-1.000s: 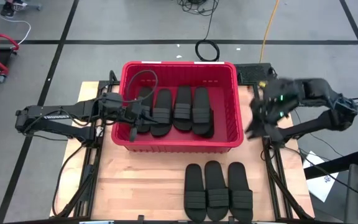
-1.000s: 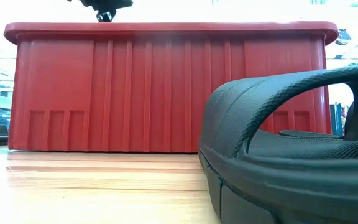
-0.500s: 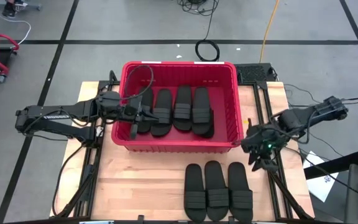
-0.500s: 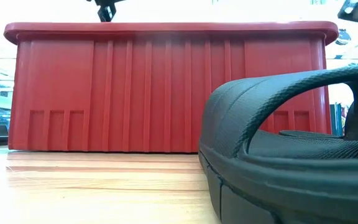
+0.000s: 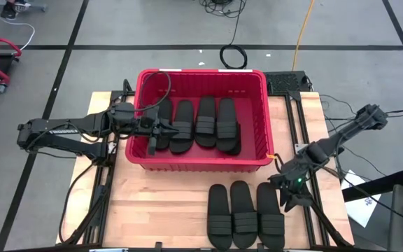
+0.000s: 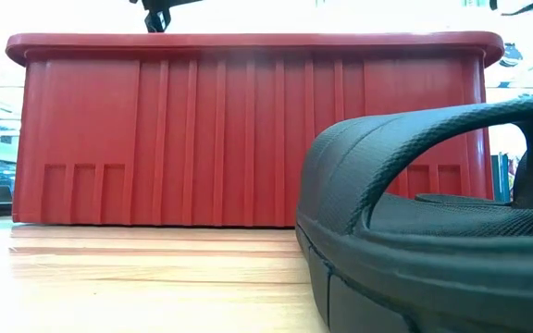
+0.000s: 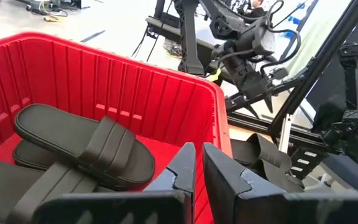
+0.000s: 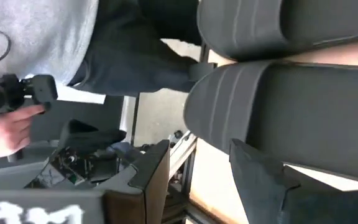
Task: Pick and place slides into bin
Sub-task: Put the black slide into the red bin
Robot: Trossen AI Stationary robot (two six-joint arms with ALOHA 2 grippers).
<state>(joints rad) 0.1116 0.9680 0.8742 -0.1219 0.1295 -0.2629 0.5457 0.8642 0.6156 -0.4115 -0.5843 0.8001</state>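
The red bin [image 5: 201,162] stands at the table's far middle and holds several black slides [image 5: 206,120] lying side by side. Three more slides [image 5: 242,213] lie soles down in a row on the table near its front edge. My left gripper [image 5: 161,129] hangs over the bin's left part, shut and empty, above the slides there [image 7: 86,140]. My right gripper [image 5: 285,190] is open, low beside the right-hand slide [image 5: 270,215] of the row. In the right wrist view that slide's strap end [image 8: 247,99] lies just ahead of the open fingers [image 8: 194,180].
The bin's near wall [image 6: 248,129] stands between the row and the left arm. Bare wood [image 5: 159,203] lies to the left of the row. A person in grey holding a black device [image 8: 17,99] stands beyond the table's edge. Cables [image 5: 233,56] lie on the floor behind.
My right gripper has swung from beside the bin's right wall toward the table's near edge and down, ending next to the right-hand slide of the row. The slides have not moved.
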